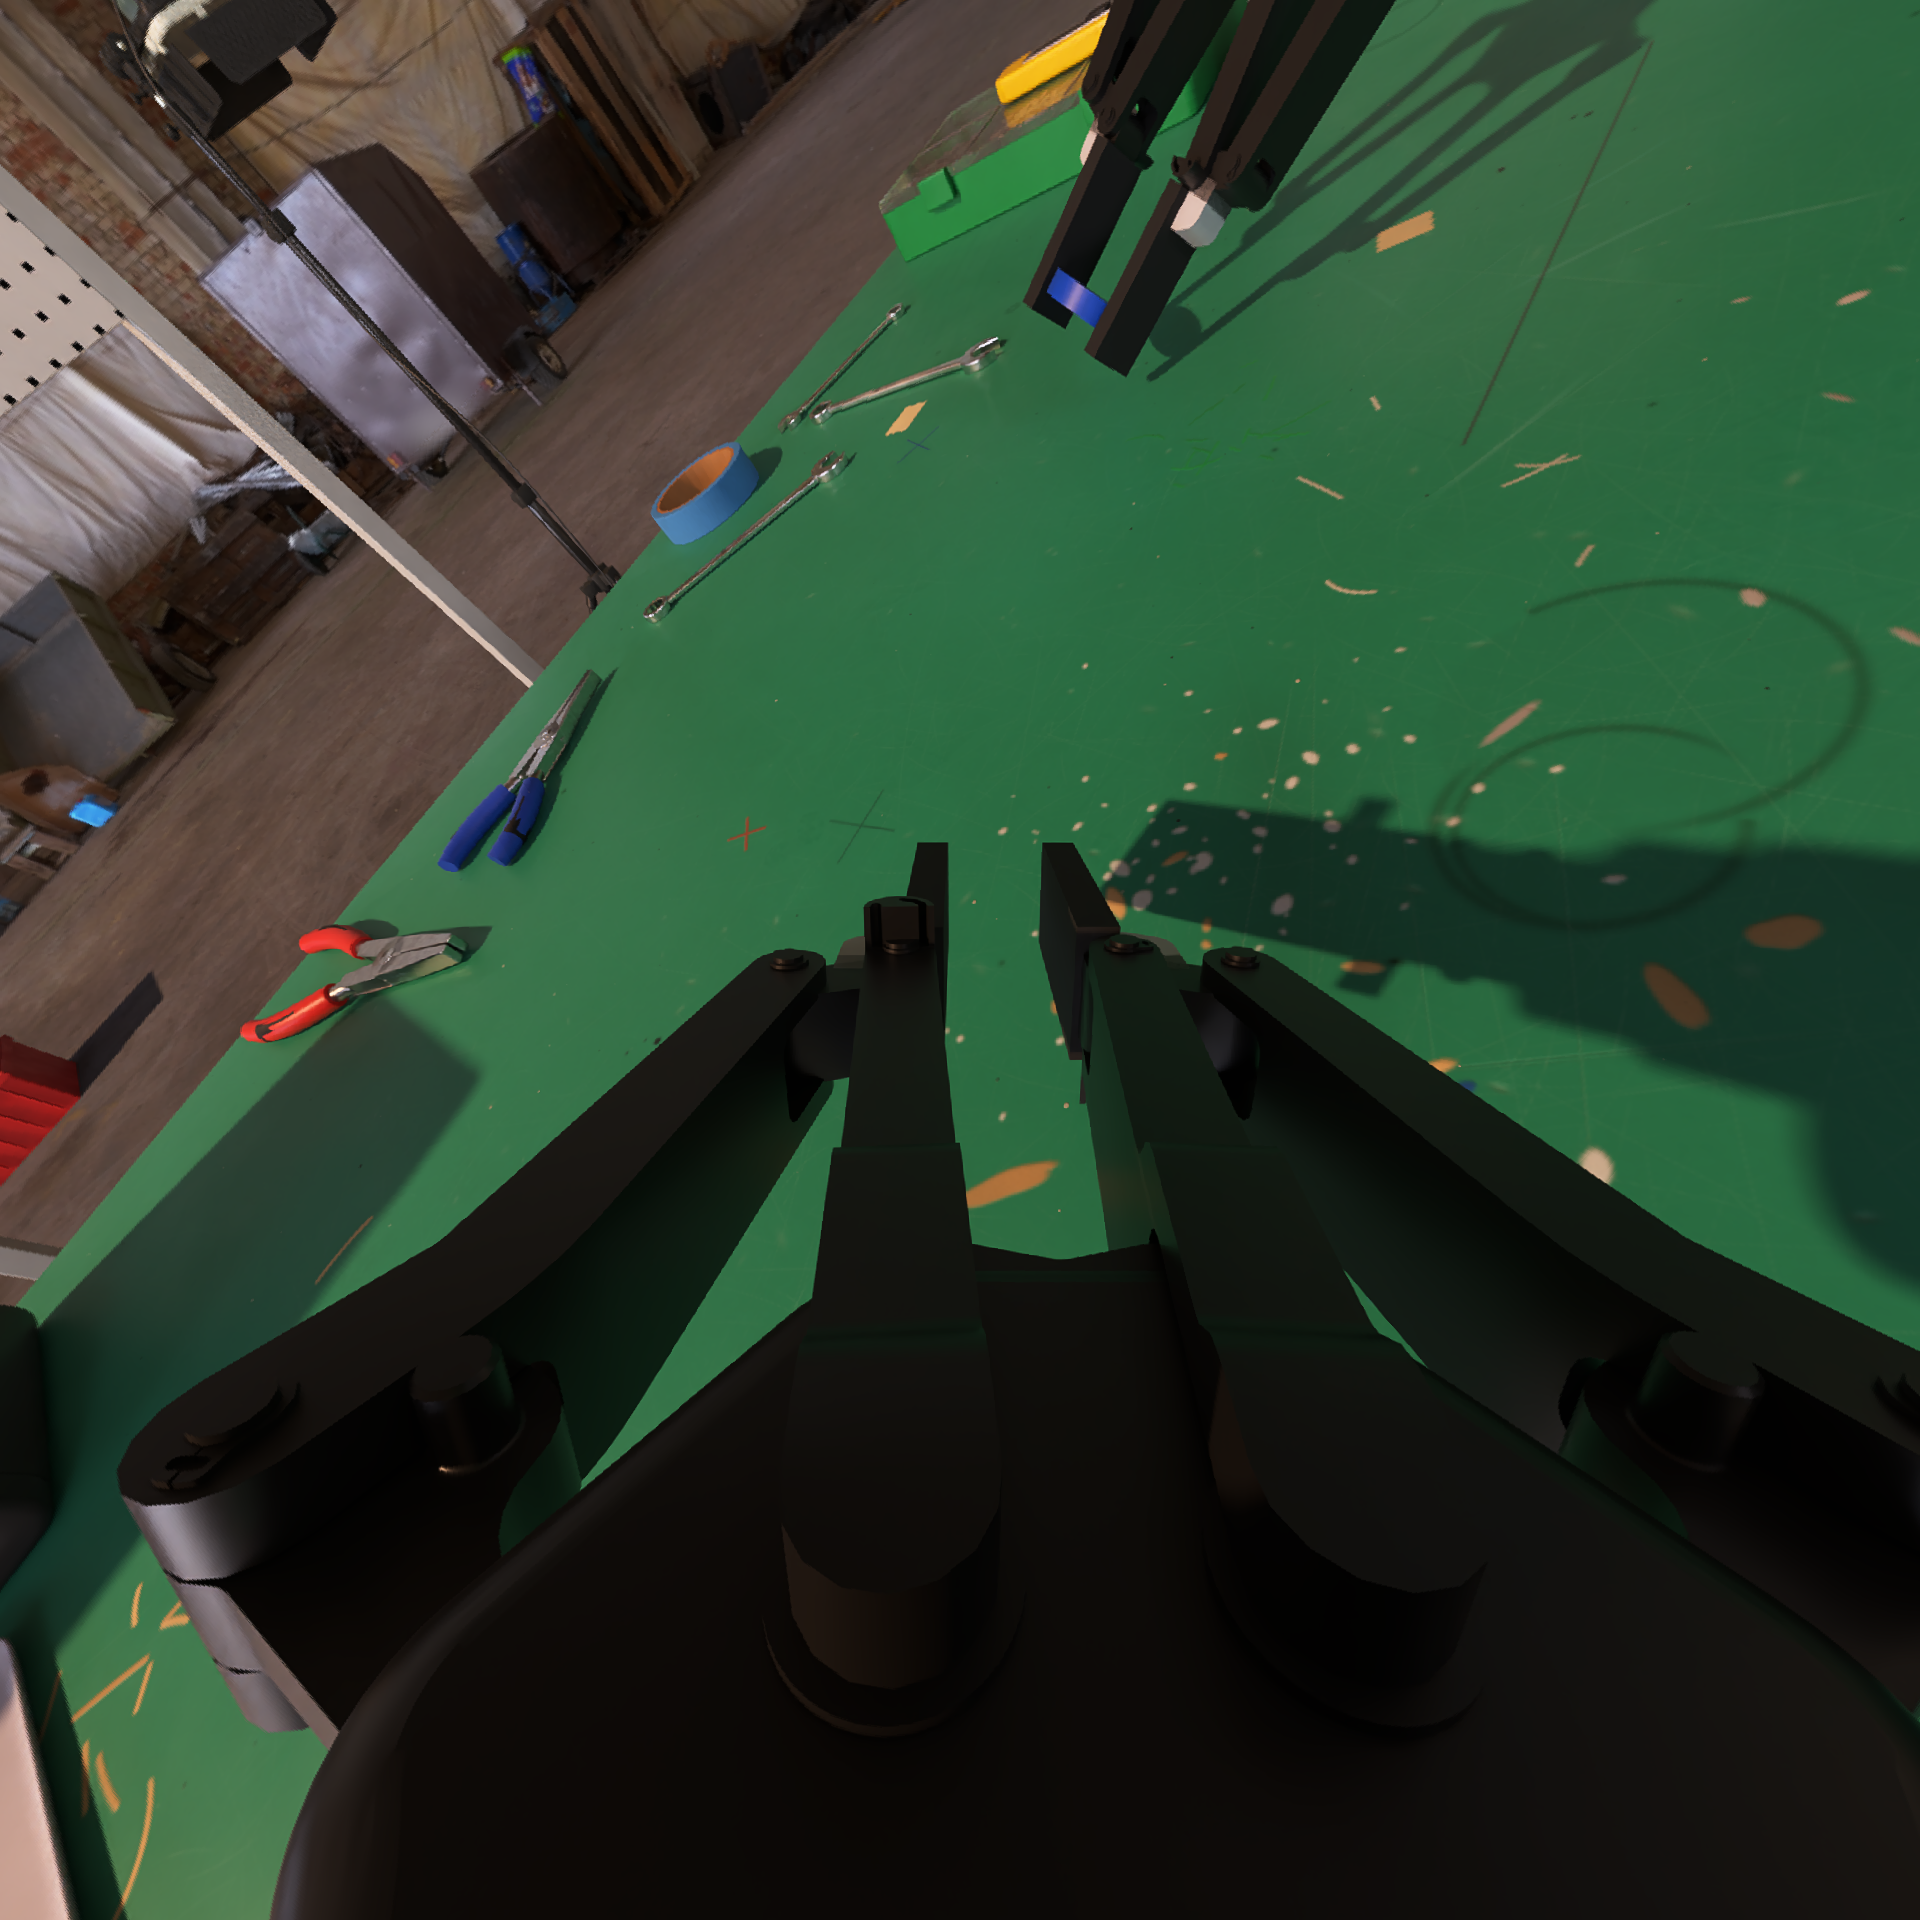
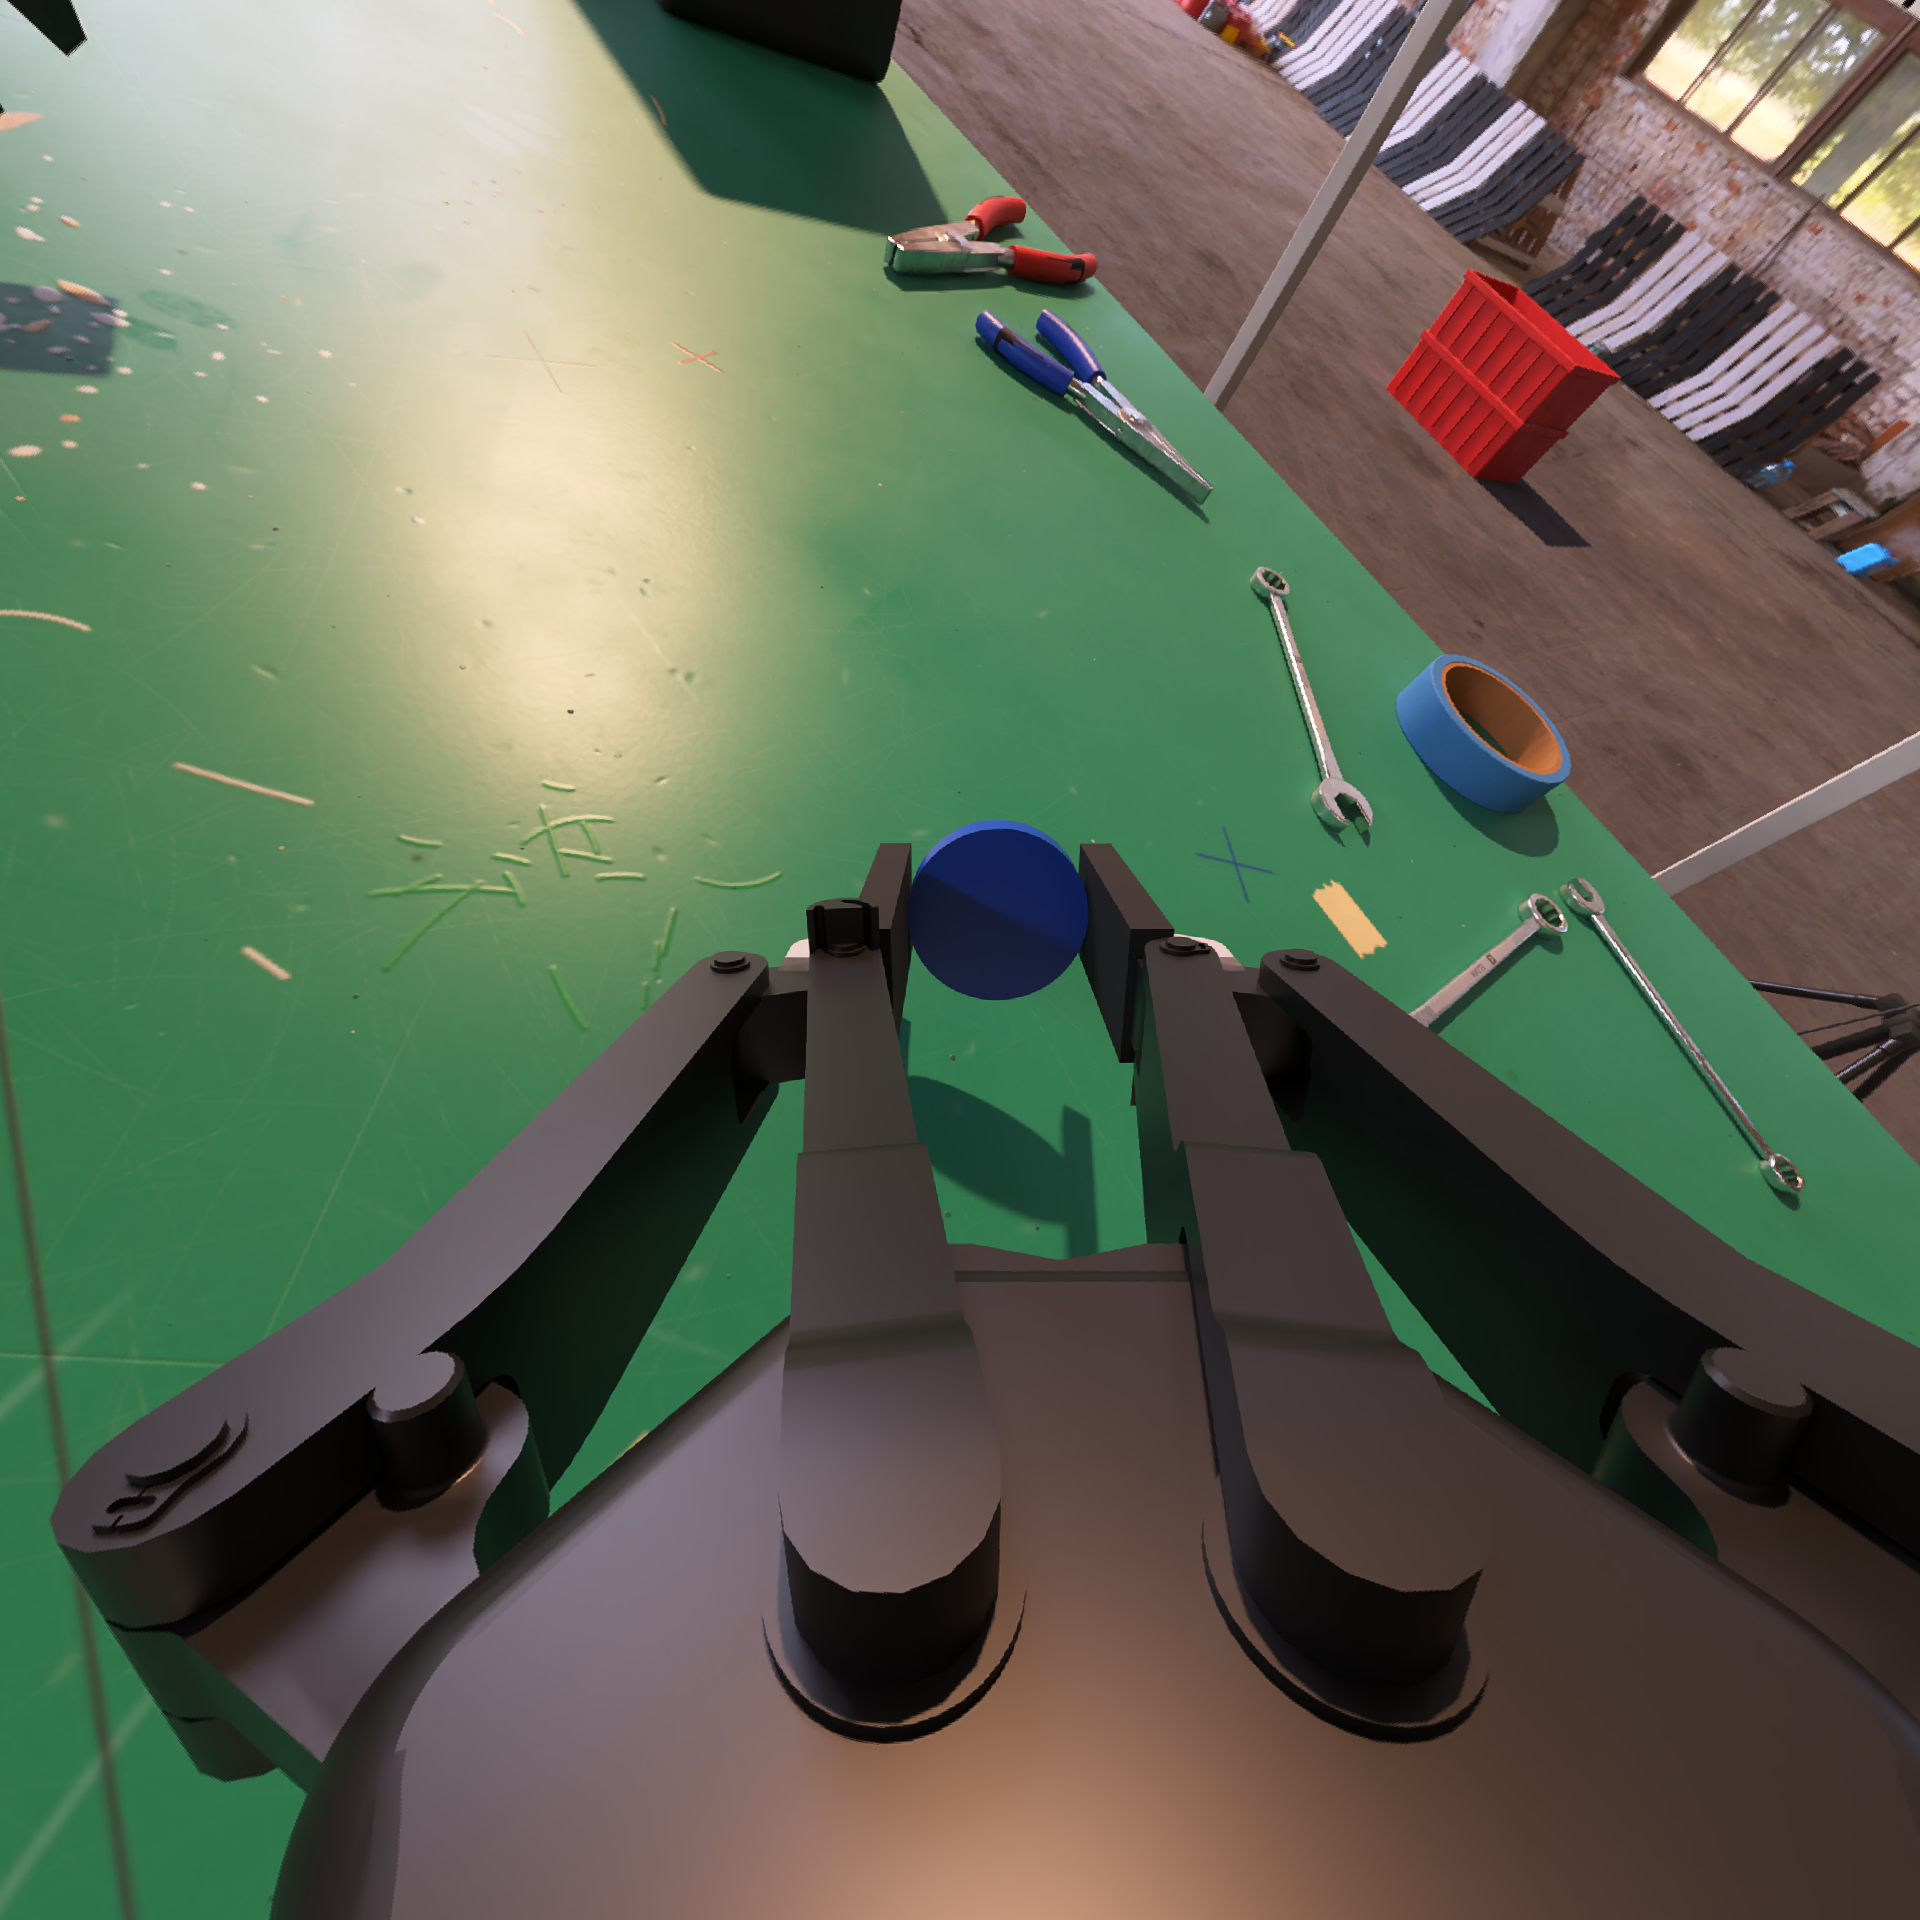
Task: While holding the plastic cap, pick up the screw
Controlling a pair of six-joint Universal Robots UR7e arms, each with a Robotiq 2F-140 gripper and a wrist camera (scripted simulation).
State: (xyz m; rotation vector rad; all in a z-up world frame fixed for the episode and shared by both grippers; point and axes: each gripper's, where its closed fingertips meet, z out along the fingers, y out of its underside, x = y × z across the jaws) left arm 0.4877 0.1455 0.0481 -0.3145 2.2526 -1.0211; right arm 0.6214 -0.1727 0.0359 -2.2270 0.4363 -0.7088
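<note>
Meanwhile, the right gripper (image 2: 995,909) pinches the blue plastic cap (image 2: 997,914), while the left gripper (image 1: 994,883) hangs spread, holding nothing.

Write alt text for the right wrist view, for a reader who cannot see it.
The right gripper holds a round blue plastic cap between its two fingers, above a green table. Along the table's right edge lie red-handled pliers, blue-handled pliers, three wrenches, the nearest to the cap at, and a blue tape roll. No screw is visible.
</note>
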